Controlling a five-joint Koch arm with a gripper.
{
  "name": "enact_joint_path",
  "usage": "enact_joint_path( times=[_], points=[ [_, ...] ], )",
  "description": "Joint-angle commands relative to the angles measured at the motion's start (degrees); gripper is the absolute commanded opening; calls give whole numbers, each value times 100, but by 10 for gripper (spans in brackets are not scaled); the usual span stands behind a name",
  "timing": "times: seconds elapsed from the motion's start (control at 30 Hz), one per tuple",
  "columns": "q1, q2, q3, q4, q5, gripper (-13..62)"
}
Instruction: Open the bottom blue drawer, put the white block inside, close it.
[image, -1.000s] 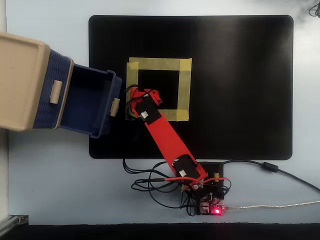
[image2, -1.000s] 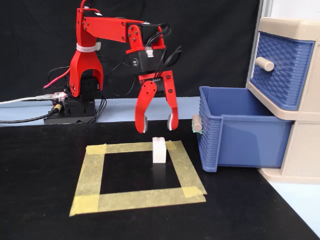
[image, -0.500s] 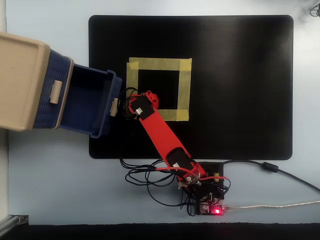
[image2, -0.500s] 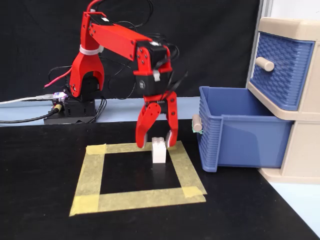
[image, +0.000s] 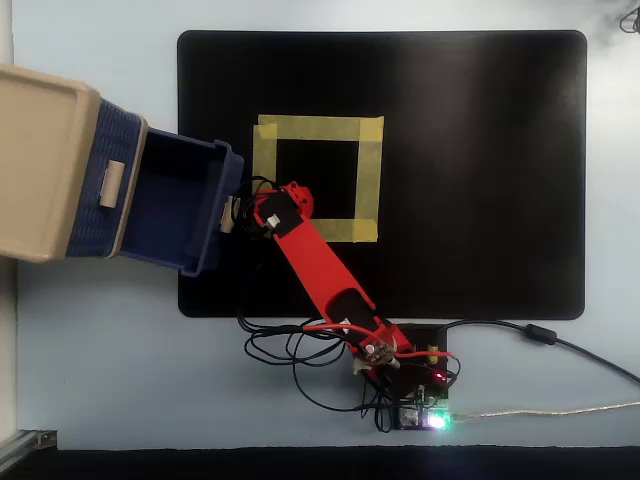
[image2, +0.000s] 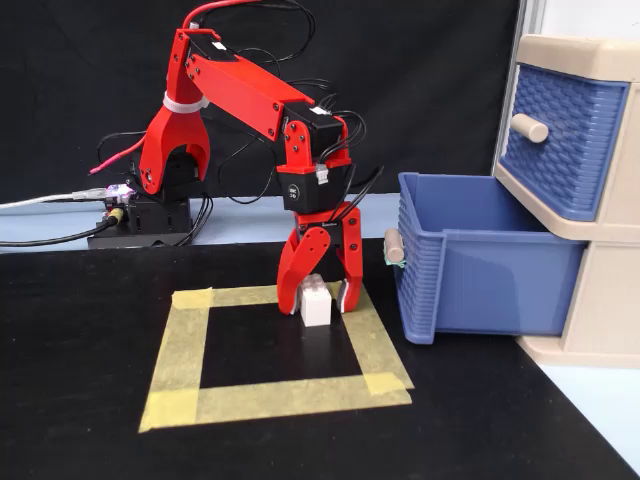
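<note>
With the bottom blue drawer (image2: 480, 265) already pulled out of the beige cabinet (image2: 590, 340), the step in hand looks like grasping the white block (image2: 316, 299). It stands on the inner edge of the yellow tape square (image2: 275, 350), at the side nearest the drawer. The end effector (image2: 322, 300) hangs over it, jaws apart and straddling it; whether they already touch its sides I cannot tell. To do this well, I would center the jaws, close squarely on opposite faces, then lift straight before swinging toward the drawer. The block seems to stand upright, long axis vertical, though its studs are too small to make out.
</note>
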Motion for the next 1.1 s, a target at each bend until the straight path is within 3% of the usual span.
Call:
enact_joint_path(
  times=[0.0,0.07,0.17,0.37,0.5,0.67,0.97,1.0,1.07],
  points=[
    [-9,105,-53,-114,281,310],
    [18,141,-35,-35,396,201],
    [88,369,-44,439,527,-87],
    [387,1916,-404,1652,536,-80],
    [281,2303,-2268,2285,-316,-80],
    [-1239,932,-4315,2259,-2426,-79],
    [-1705,-1169,-6495,2259,-2848,-74],
    [-1705,-1195,-6521,2250,-2848,-62],
    [-1705,-1213,-6548,2241,-2856,100]
  ],
)
